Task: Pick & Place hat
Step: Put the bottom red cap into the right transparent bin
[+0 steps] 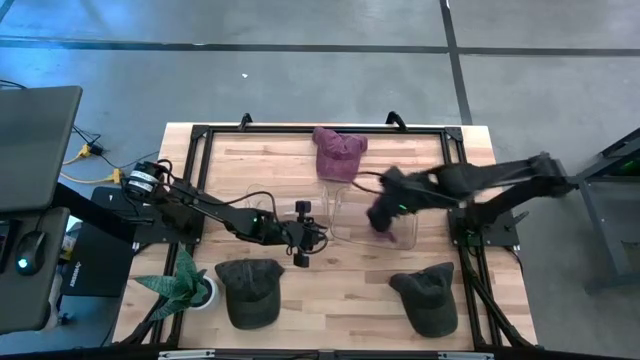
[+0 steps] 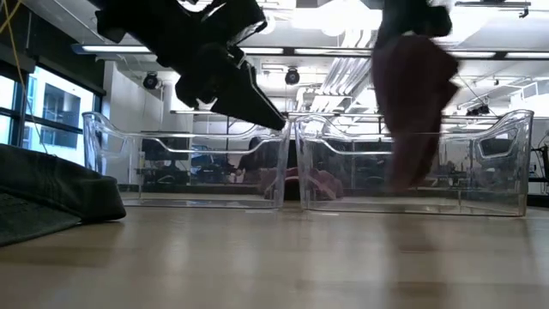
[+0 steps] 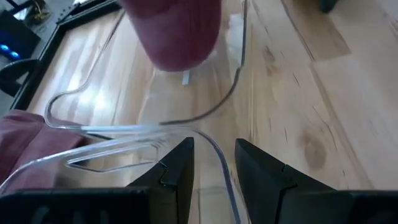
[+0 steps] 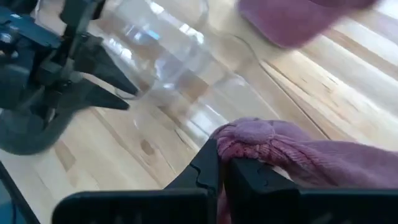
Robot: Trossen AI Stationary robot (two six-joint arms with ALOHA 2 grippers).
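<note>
A maroon hat (image 1: 381, 221) hangs from my right gripper (image 4: 225, 165), which is shut on it over the right clear bin (image 2: 412, 167); in the low view it shows as a blurred maroon hat (image 2: 415, 107). A second maroon hat (image 1: 338, 152) lies on the table behind the bins. Two dark hats (image 1: 250, 291) (image 1: 428, 297) lie near the table's near edge. My left gripper (image 3: 214, 168) is closed on the wall of the left clear bin (image 2: 193, 163) at the table's middle (image 1: 303, 236). My right gripper pinches a bunched fold of the maroon hat's cloth (image 4: 254, 135) between its two fingers. The hat is lifted clear of the table and hangs slack below the fingers, its lower end (image 2: 401, 176) level with the right bin's walls.
Two clear bins stand side by side mid-table (image 1: 268, 213) (image 1: 352, 212). A potted plant (image 1: 186, 283) stands at the near left corner. A black frame (image 1: 200, 135) borders the table. Bare wood lies between the two dark hats.
</note>
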